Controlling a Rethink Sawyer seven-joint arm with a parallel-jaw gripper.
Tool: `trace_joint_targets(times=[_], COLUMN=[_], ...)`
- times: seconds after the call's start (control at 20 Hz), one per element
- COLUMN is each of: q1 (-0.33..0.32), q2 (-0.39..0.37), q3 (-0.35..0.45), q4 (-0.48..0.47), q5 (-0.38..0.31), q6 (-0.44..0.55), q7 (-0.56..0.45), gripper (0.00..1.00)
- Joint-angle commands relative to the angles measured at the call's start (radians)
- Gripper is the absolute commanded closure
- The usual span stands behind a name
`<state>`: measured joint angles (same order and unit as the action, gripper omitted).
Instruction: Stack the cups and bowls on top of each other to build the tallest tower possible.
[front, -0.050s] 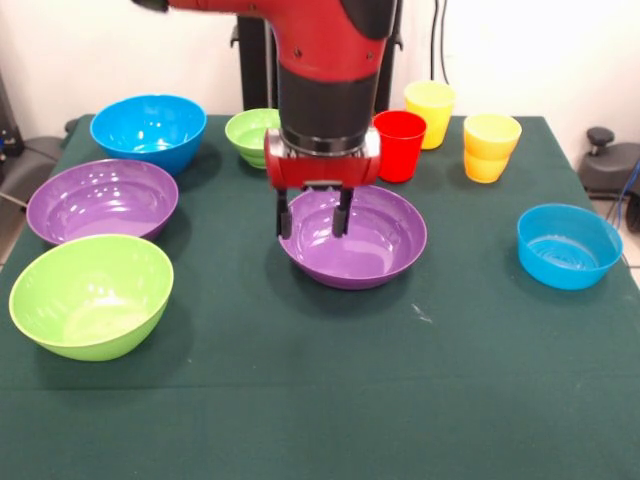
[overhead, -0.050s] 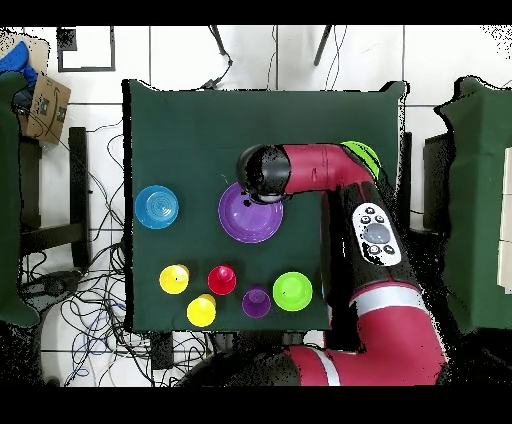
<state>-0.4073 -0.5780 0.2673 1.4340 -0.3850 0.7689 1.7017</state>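
My gripper is open and empty. It hangs over the left part of a large purple bowl at mid-table, one finger by the rim and the other over the inside. Behind the bowl stand a red cup, a yellow cup and a small green bowl. Another yellow cup is at the back right. The purple cup shows only in the overhead view. Each bowl stands alone, and no tower is in view.
On the left of the front view stand a large blue bowl, a second large purple bowl and a lime green bowl. A small blue bowl sits at the right. My arm covers the gripper in the overhead view.
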Motion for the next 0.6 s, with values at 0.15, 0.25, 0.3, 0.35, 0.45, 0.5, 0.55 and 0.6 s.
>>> trace_joint_targets(times=[0.15,0.25,0.3,0.35,0.45,0.5,0.55,0.6], q1=[-0.008,-0.009,-0.007,-0.005,-0.014,-0.019,-0.028,-0.039], q2=[-0.039,-0.057,-0.065,-0.071,-0.087,-0.100,-0.113,-0.125], q3=[0.083,0.086,0.086,0.086,0.087,0.086,0.089,0.094], q4=[-0.023,-0.005,0.012,0.026,0.076,0.090,0.097,0.097], q5=[0.016,0.024,0.025,0.027,0.032,0.033,0.035,0.039], q6=[0.153,0.155,0.146,0.135,0.104,0.106,0.115,0.133], q7=[-0.130,-0.124,-0.116,-0.106,-0.094,-0.099,-0.114,-0.134], gripper=[0.00,0.00,0.00,0.00,0.00,0.00,0.00,0.00])
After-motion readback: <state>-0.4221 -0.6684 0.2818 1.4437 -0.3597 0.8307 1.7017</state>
